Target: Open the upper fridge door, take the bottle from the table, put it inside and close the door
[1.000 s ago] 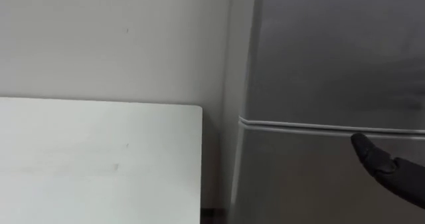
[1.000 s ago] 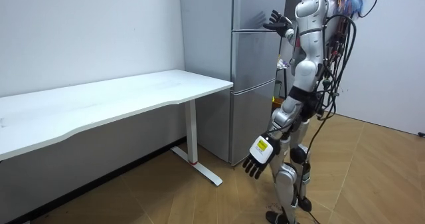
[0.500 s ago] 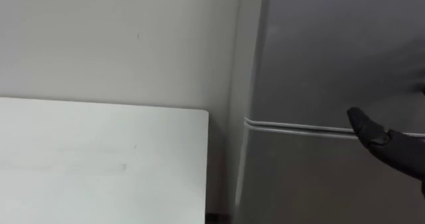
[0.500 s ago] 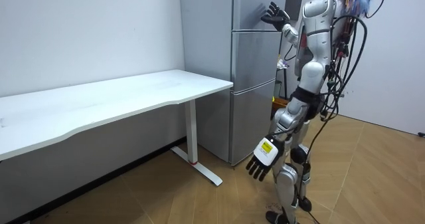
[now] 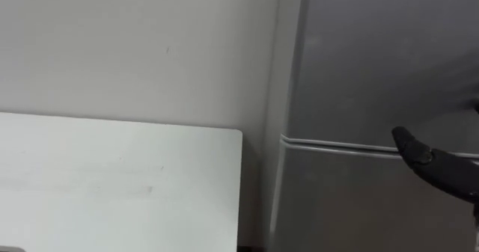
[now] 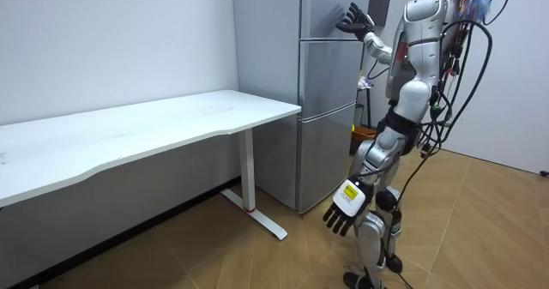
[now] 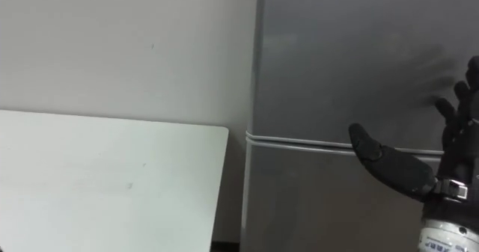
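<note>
right arm: raised about shoulder high, bent at the elbow, reaching toward the fridge
right hand: released, fingers spread and pointing up, thumb stretched out to the robot's left, nothing in it
right hand vs fridge: in front of the upper door, thumb level with the seam over the middle door; cannot tell if it touches the door
left arm: hangs down at the robot's side
left hand: low, near the knee, fingers relaxed and loose, holding nothing
bottle: cannot tell where it is; neither hand carries it
fridge doors: all three closed
stance: robot stands upright on the wooden floor in front of the fridge, leaning slightly back from it
table: white, to the robot's left, its end just beside the fridge, against the pale wall
right eye view: gives the raised hand's palm, fingers and wrist
left eye view: gives the thumb at the right edge, on the seam line
room view: gives the robot except its head, the lowered hand, the fridge except its top and the table's legs
</note>
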{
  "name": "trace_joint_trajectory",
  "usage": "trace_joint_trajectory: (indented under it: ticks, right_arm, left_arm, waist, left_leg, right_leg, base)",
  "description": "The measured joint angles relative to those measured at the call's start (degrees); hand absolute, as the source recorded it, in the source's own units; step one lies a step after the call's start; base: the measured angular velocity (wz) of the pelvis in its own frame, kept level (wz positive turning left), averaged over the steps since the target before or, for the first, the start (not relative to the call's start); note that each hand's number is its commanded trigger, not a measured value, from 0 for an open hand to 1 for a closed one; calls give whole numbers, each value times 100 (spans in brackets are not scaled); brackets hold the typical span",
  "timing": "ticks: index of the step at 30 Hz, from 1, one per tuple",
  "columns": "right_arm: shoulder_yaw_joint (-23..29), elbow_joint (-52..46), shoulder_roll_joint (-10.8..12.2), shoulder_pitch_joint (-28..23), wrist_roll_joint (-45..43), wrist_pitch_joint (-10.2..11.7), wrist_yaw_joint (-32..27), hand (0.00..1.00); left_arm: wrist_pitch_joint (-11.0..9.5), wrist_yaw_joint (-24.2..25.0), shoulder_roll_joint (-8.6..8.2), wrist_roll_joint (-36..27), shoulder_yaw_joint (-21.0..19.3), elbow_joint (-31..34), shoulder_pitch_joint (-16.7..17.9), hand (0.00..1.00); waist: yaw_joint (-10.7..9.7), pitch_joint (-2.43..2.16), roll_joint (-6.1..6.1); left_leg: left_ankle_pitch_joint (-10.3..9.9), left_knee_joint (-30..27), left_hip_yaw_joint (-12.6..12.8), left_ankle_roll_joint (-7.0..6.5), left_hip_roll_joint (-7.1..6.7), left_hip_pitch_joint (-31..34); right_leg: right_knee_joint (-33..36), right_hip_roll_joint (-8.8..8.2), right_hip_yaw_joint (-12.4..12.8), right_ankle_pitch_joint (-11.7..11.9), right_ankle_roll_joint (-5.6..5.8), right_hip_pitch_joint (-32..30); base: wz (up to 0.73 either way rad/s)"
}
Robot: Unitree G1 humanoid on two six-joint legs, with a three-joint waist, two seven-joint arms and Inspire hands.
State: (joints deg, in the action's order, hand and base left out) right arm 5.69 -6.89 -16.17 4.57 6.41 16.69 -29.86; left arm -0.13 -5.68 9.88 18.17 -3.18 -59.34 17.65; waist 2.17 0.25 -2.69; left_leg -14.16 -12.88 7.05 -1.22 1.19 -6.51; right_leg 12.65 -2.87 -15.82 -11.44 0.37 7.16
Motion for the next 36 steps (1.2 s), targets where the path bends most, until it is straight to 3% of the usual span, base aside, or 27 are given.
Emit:
trace_joint_trajectory:
  ticks: [6, 11, 18, 25, 36]
  right_arm:
    - [86, 0, -119, 2, 32, -17, -46, 0]
    - [553, -1, -494, 10, 270, -178, -93, 0]
    - [1071, 1, -494, -40, 605, -186, -139, 0]
    - [1560, 131, -496, -336, 645, -262, -334, 0]
    - [1827, 888, -497, -992, 857, -549, -517, 0]
  left_arm:
    - [-9, 102, 15, 1, -6, 155, 21, 0]
    - [-34, 160, 78, 3, -242, 333, 140, 0]
    - [-34, 160, 86, 6, -376, 333, 220, 0]
    - [-33, 161, 85, 4, -535, 408, 275, 0]
    - [-1, 107, 85, -12, -620, 580, 337, 0]
  waist:
    - [-25, -18, -23]
    - [-41, -39, -66]
    - [-94, -22, -49]
    - [-272, -31, -84]
    - [-503, -52, -161]
  left_leg:
    - [5, 20, 4, 2, -9, -11]
    - [5, 52, -10, 2, -5, -12]
    - [6, 65, -70, 4, -12, -17]
    - [5, 108, -106, 4, -52, 11]
    - [5, 158, 32, 5, 3, -26]
  right_leg:
    - [-25, 3, 10, 0, 1, 2]
    - [-106, 31, 14, 16, 14, 22]
    - [-147, 37, -11, 16, 16, 24]
    - [-191, 38, -19, 16, 27, 43]
    - [-188, 42, 8, 15, 29, 23]
  base:
    - [0]
    - [1]
    - [3]
    - [2]
    - [-3]
